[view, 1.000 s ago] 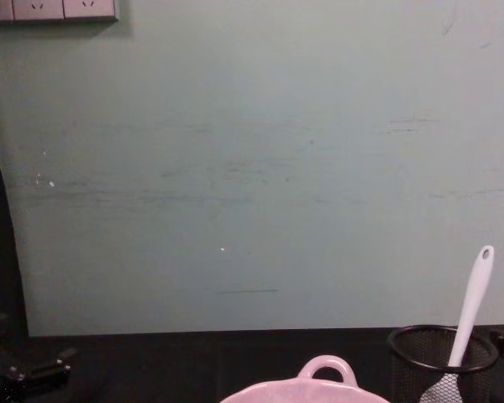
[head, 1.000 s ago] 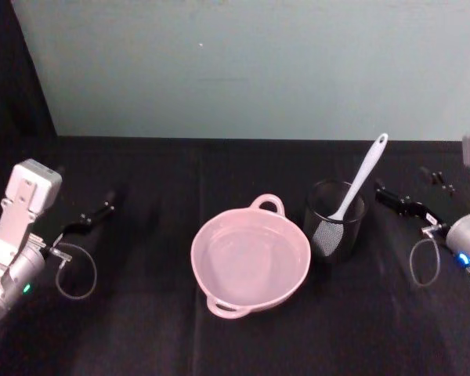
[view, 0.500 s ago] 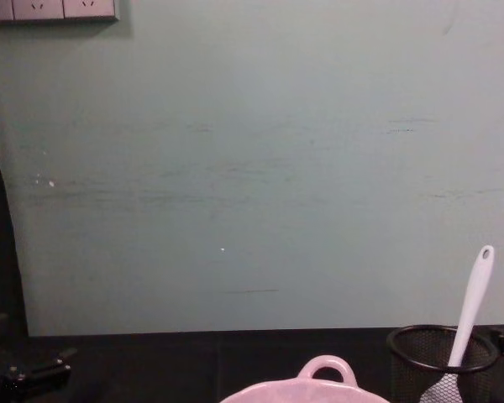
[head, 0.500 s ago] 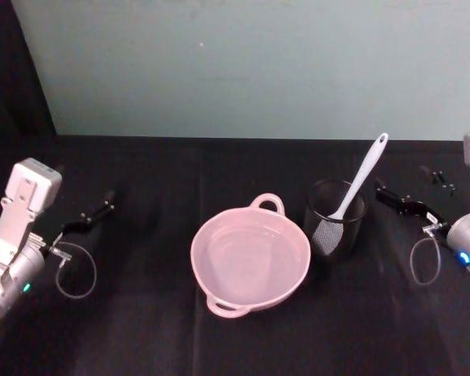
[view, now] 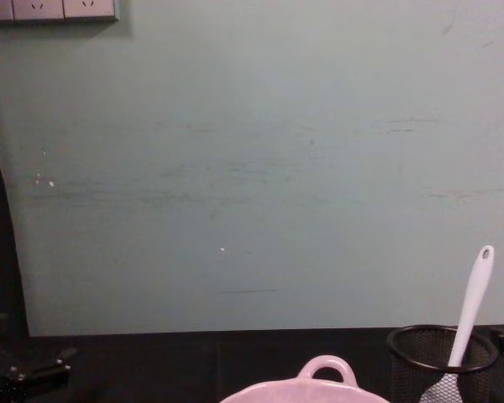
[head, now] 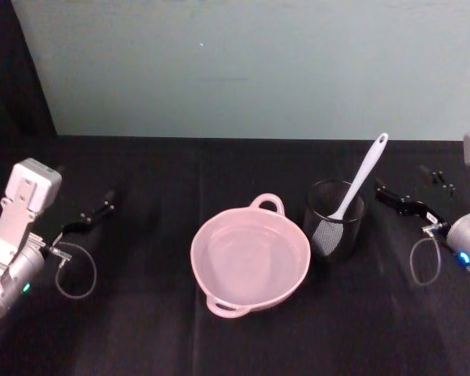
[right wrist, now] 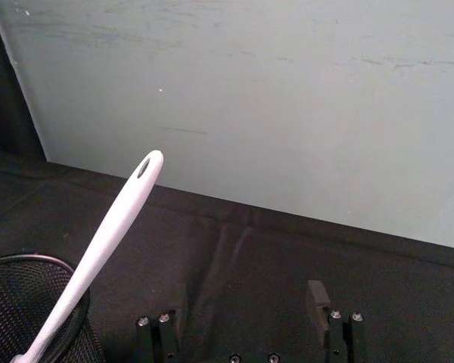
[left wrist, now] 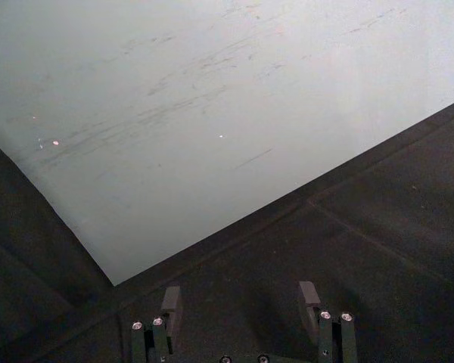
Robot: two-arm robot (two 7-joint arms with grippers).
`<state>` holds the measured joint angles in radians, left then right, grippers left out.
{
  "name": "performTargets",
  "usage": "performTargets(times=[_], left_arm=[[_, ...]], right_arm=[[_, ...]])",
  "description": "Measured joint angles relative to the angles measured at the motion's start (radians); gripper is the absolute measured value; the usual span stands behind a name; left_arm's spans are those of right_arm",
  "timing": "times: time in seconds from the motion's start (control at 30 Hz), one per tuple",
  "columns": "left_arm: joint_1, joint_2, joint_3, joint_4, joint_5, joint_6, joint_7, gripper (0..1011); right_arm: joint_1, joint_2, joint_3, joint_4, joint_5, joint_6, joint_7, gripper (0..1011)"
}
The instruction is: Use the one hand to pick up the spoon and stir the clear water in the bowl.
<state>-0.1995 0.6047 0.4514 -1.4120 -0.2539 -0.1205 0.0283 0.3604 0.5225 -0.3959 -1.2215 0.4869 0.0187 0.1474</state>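
The white spoon stands tilted in a black wire-mesh cup, its paddle head down inside and its holed handle end up toward the wall. In the right wrist view the spoon rises from the cup. Left of the cup, at the table's centre, sits the pale pink bowl with clear water in it. My right gripper hovers right of the cup, apart from the spoon, open and holding nothing. Far to the left my left gripper rests, open and holding nothing.
A black cloth covers the table, and a pale green wall stands behind it. In the chest view the bowl's loop handle, the cup and the spoon sit low at the right. Cable loops hang by both wrists.
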Motion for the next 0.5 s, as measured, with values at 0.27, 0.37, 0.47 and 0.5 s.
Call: performTargets(times=[0.27, 0.37, 0.47, 0.5], left_arm=[[0.0, 0.0, 0.0, 0.0, 0.0, 0.0, 0.0, 1005], [0.0, 0.0, 0.0, 0.0, 0.0, 0.0, 0.0, 1005], [0.0, 0.0, 0.0, 0.0, 0.0, 0.0, 0.0, 1005], [0.0, 0.0, 0.0, 0.0, 0.0, 0.0, 0.0, 1005]], right_arm=[[0.0, 0.001, 0.0, -0.001, 0.001, 0.001, 0.0, 1002], [0.0, 0.001, 0.0, -0.001, 0.001, 0.001, 0.0, 1002], [0.0, 0.001, 0.0, -0.001, 0.001, 0.001, 0.0, 1002], [0.0, 0.001, 0.0, -0.001, 0.001, 0.001, 0.0, 1002]])
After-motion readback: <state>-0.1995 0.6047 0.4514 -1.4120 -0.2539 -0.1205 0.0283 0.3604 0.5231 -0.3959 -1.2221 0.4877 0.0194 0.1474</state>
